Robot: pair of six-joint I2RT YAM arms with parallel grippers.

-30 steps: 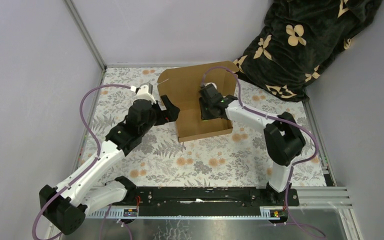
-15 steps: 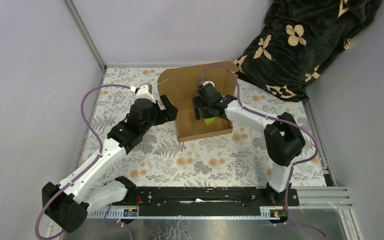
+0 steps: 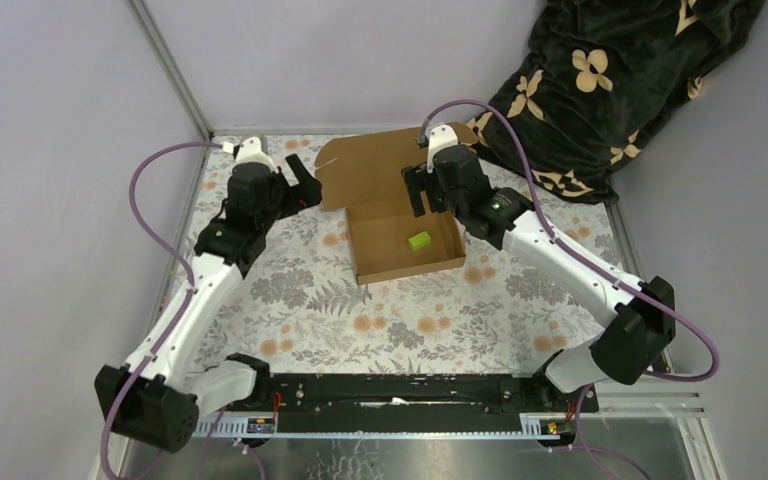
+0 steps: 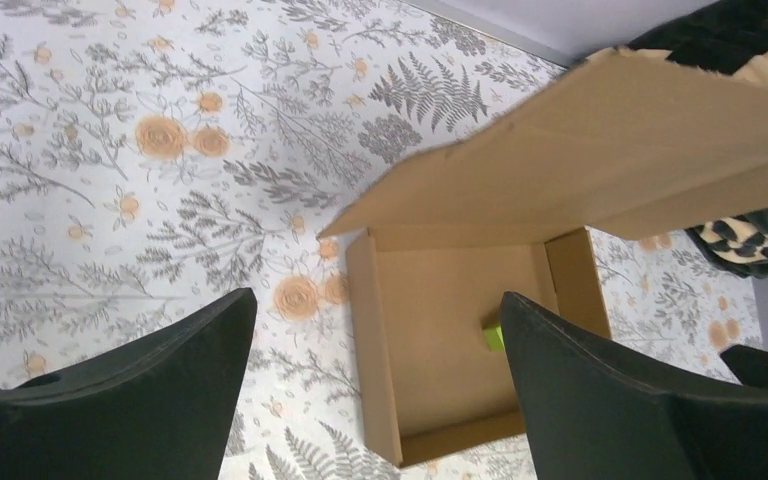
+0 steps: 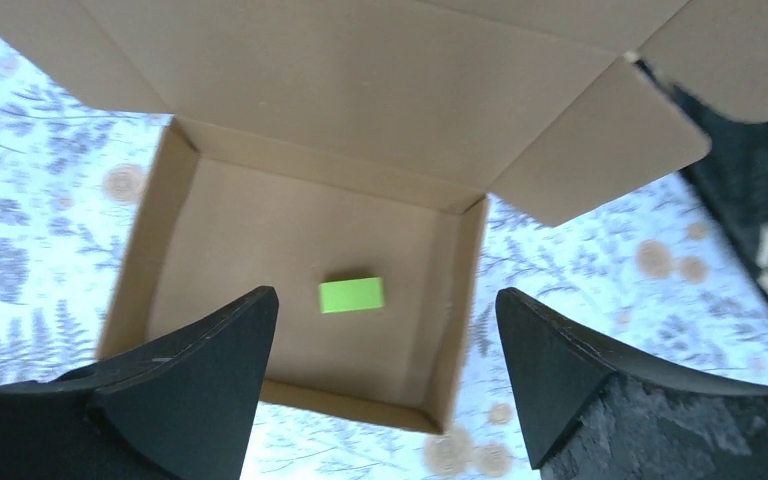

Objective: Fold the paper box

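The paper box (image 3: pixel 390 262) is brown cardboard and sits mid-table as a shallow tray. Its lid (image 3: pixel 372 168) leans back, open. A small lime-green block (image 3: pixel 419 240) lies loose on the tray floor. My left gripper (image 3: pixel 305 182) hovers open, left of the lid and clear of the cardboard. My right gripper (image 3: pixel 425 195) hangs open above the tray's back edge, holding nothing. The left wrist view shows the paper box (image 4: pixel 440 330) and the block (image 4: pixel 494 336) below the left gripper (image 4: pixel 377 297). The right wrist view shows the block (image 5: pixel 351 295) on the tray (image 5: pixel 260 230) under the right gripper (image 5: pixel 385 293).
A dark blanket with cream flowers (image 3: pixel 610 80) is heaped at the back right, close to the lid's right flap (image 5: pixel 600 150). The floral tablecloth (image 3: pixel 360 320) covers the table. Grey walls close in the left and back. A black rail (image 3: pixel 410 390) runs along the near edge.
My right gripper opened, left the green block in the tray and rose toward the back. My left arm pulled away from the tray's left wall, up and to the left.
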